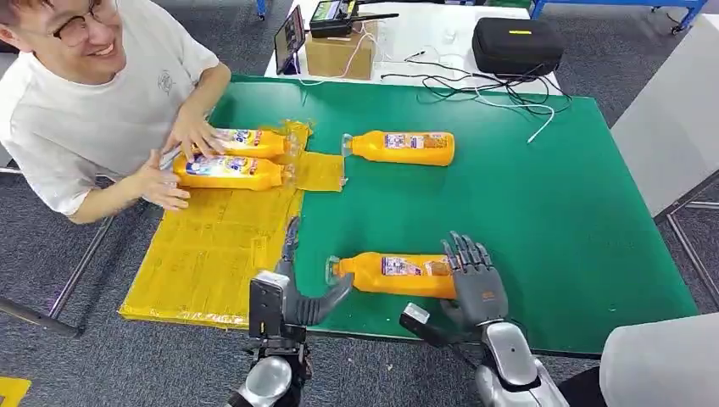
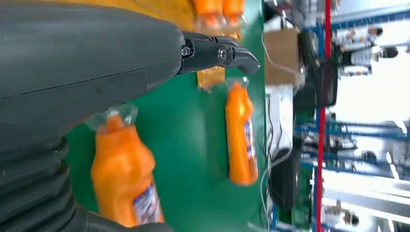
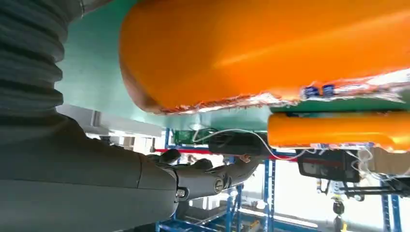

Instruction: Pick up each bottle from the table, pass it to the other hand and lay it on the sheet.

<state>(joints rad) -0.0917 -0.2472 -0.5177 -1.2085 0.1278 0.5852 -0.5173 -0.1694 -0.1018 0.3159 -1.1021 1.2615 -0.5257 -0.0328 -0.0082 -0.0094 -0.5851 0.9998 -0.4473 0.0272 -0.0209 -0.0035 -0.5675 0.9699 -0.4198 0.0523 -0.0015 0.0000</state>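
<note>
Between our hands, near bottle (image 1: 394,275) lies on counter (image 1: 551,220); right hand (image 1: 475,284) fingers hover spread above its base, left hand (image 1: 292,292) open, empty.

Your left hand (image 1: 292,292) sits at the near edge of the table, fingers apart and holding nothing: one dark finger points up toward the far edge, and the thick grey thumb (image 1: 335,298) reaches out toward the right hand. Your right hand (image 1: 475,284) also sits near the near edge, palm down, its dark fingers (image 1: 465,253) spread and pointing at the far edge. Both silver forearms rise from below the near edge, the left one more upright.
</note>
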